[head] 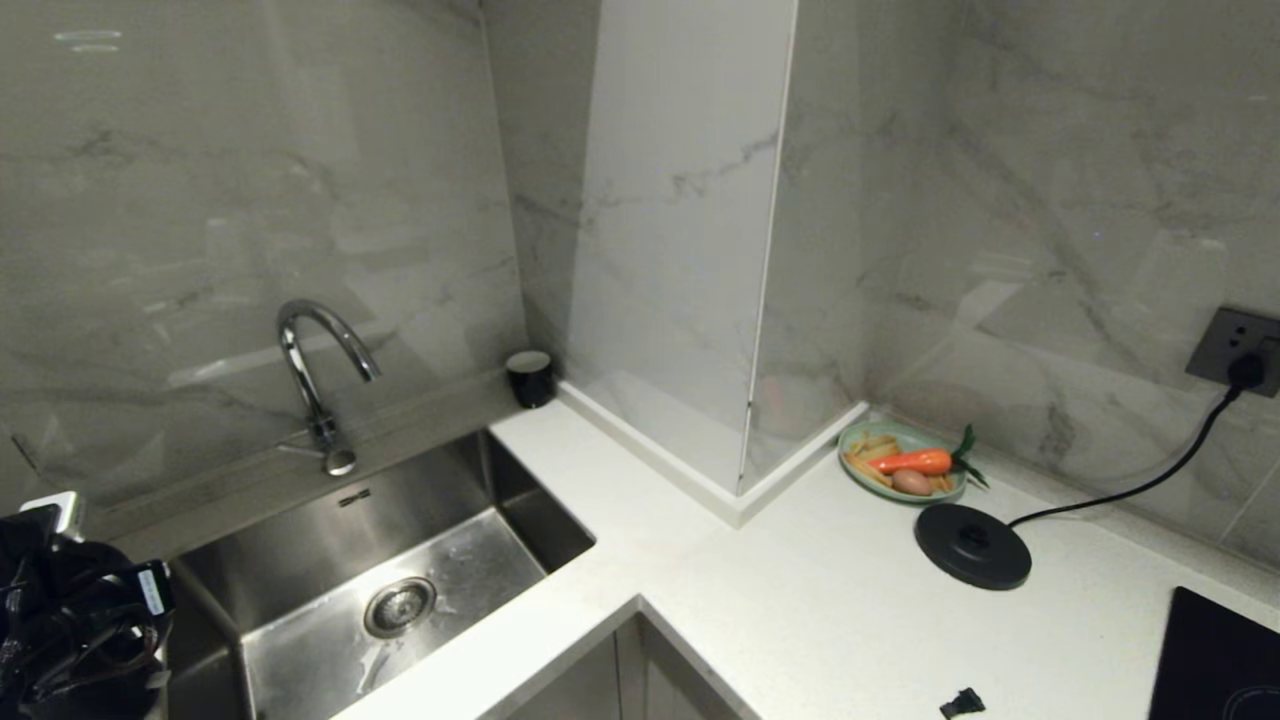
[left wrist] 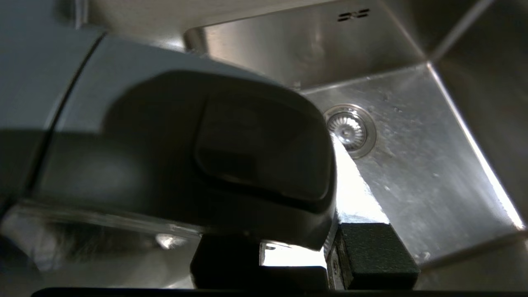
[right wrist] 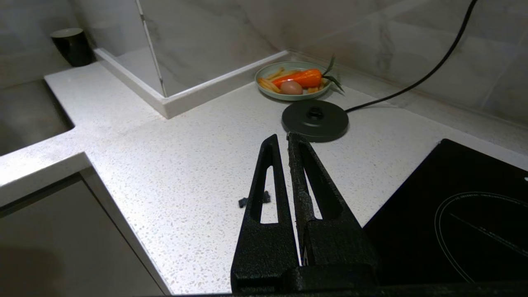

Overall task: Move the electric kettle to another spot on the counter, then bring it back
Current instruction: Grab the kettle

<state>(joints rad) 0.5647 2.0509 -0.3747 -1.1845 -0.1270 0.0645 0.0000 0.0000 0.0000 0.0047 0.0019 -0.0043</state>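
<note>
**Kettle at left gripper, sink side; base disc unoccupied**

Kettle position: the electric kettle sits immediately in front of the left gripper, so close that its glossy black top fills most of the left wrist view. Its lower edge reaches down to the gripper. Whether the gripper has actually clamped it cannot be told. Beyond the kettle, seen from this gripper, lies the steel sink with its round drain. In the head view only the left arm shows, at the near corner beside the sink; the kettle itself is outside that view.

Right gripper: closed, holding nothing, poised above the white speckled table. Directly ahead of it the flat black base disc rests on the table with nothing on it, its cord running away towards the wall. Just beyond the disc stands a green plate holding a carrot and an egg. A black hob lies close beside the gripper. A small black fragment lies on the table near its tips. Well away from this gripper, by the wall, stands a small black cup.
</note>
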